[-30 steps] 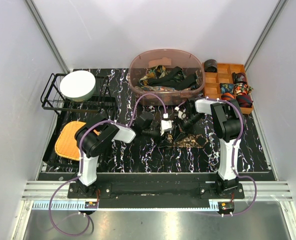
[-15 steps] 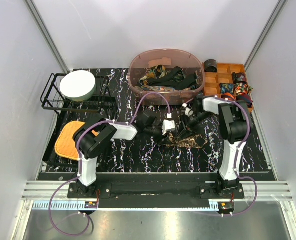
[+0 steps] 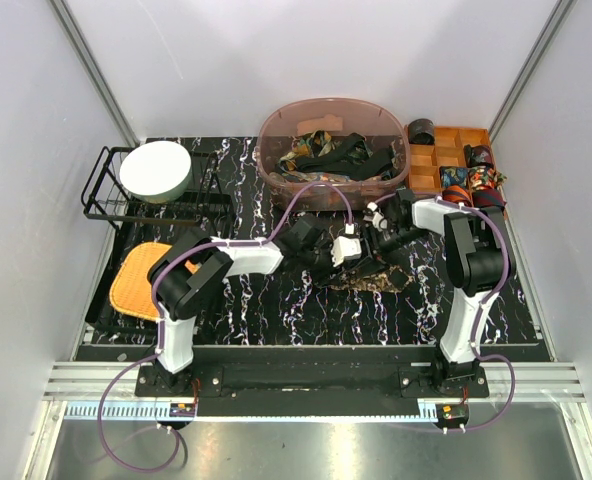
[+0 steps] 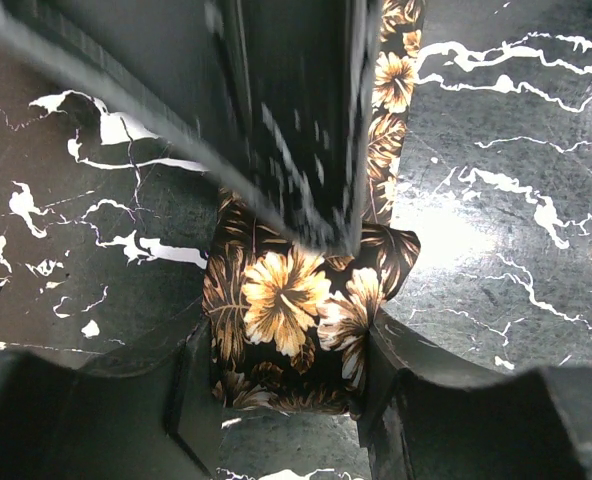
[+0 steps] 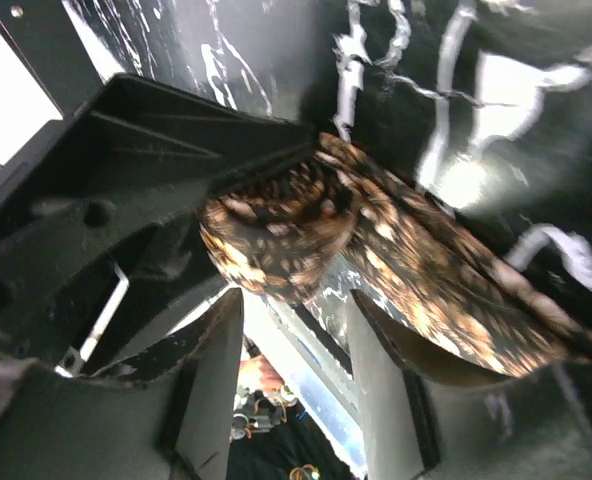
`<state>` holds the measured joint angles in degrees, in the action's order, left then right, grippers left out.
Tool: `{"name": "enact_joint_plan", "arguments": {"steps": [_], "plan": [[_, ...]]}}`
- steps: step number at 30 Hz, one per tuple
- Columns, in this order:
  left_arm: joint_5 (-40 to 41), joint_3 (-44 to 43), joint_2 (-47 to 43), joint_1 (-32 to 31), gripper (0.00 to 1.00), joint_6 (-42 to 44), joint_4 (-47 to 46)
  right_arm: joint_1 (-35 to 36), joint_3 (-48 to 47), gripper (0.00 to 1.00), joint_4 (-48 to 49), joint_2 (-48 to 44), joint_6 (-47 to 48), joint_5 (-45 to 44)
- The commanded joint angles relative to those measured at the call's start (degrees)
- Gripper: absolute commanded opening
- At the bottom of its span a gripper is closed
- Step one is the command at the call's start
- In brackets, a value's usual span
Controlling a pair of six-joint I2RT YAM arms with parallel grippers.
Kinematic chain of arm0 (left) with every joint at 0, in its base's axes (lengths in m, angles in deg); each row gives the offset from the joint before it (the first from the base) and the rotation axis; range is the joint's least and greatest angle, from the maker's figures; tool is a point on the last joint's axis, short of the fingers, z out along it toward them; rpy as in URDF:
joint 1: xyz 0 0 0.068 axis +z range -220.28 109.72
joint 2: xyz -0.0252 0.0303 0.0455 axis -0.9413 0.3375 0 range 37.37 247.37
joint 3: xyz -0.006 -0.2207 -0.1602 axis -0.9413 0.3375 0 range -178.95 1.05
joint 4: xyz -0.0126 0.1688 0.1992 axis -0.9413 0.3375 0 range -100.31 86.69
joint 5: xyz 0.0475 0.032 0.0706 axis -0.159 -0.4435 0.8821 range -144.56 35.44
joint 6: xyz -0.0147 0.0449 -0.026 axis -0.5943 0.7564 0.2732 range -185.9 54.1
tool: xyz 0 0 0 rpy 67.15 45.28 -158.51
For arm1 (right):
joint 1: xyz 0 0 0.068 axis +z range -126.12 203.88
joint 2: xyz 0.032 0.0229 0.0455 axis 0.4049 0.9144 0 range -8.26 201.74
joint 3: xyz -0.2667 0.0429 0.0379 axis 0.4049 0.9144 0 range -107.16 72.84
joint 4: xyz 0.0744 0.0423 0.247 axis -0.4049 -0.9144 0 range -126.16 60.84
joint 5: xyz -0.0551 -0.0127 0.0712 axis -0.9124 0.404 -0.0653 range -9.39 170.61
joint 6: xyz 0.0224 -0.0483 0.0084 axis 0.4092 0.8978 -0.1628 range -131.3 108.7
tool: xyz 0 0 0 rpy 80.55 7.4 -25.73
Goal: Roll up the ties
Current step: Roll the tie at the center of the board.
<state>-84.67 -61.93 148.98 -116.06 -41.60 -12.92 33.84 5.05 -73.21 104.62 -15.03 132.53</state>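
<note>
Brown floral tie (image 4: 288, 318) lies on the black marbled table (image 3: 276, 300), just in front of the oval tub (image 3: 268, 150). Its near end is wound into a short roll and the loose length trails away flat across the table. The left end effector (image 4: 286, 392) is clamped on that roll, one finger (image 4: 194, 395) pressed against each side. The right end effector (image 5: 291, 372) is beside it, also in front of the tub, its fingers (image 5: 214, 385) apart with nothing between them and the roll just past their tips. More ties (image 3: 331, 155) lie heaped inside the tub.
</note>
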Motion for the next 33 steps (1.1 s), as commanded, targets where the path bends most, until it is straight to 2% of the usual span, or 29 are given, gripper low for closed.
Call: {"name": "enact_joint_plan", "arguments": {"steps": [1, 4, 5, 8, 9, 11, 13, 14, 17, 18, 24, 28, 33], "plan": [[6.6, 0.3, 3.3, -0.4, 0.01, 1.5, 9.7, 2.4, 0.2, 0.49, 5.6, -1.5, -2.2, 2.3], [6.4, -0.1, 3.4, -0.5, 0.03, 1.7, 10.2, 2.6, -0.1, 0.39, 6.6, -0.1, -2.2, 1.2], [6.4, -0.1, 3.4, -0.4, 0.04, 1.8, 10.3, 2.6, -0.4, 0.33, 6.6, 0.7, -1.9, 0.9], [5.5, -0.5, 3.7, -0.5, 0.07, 2.2, 10.9, 2.6, -0.9, 0.26, 6.3, 1.6, -0.9, -1.0], [5.3, -0.7, 3.8, -0.4, 0.07, 2.2, 11.0, 2.6, -1.0, 0.14, 6.3, 1.7, -0.6, -1.7], [4.6, -1.1, 4.2, -0.4, 0.09, 2.3, 11.5, 2.6, -0.9, 0.0, 6.1, 1.7, 0.1, -2.3], [3.9, -1.0, 4.1, -0.2, 0.13, 2.4, 11.4, 2.5, -0.5, 0.0, 5.9, 1.4, 0.5, -4.0], [2.4, -0.5, 3.7, 0.0, 0.25, 2.3, 10.7, 2.6, 0.0, 0.0, 6.0, 1.0, 0.6, -5.2], [-1.5, 1.1, 3.0, 0.9, 0.43, 2.0, 7.5, 2.5, 0.2, 0.0, 5.9, 1.6, 0.1, -9.2], [-2.7, 1.5, 2.6, 1.1, 0.52, 2.0, 6.3, 2.5, 0.2, 0.0, 5.7, 1.8, -0.1, -10.6], [-10.0, 2.8, 2.6, 2.0, 0.75, 1.4, -3.2, 2.6, -0.1, 0.0, 5.2, 3.1, -1.0, -16.0], [-12.3, 2.2, 4.2, 2.2, 0.79, -2.0, -9.1, 2.7, -0.6, 0.0, 5.1, 3.8, -1.3, -19.2], [-14.2, 3.4, 5.5, 2.2, 0.78, -6.6, -16.9, 3.2, -1.6, 0.0, 5.1, 5.2, -1.7, -22.1]]}}
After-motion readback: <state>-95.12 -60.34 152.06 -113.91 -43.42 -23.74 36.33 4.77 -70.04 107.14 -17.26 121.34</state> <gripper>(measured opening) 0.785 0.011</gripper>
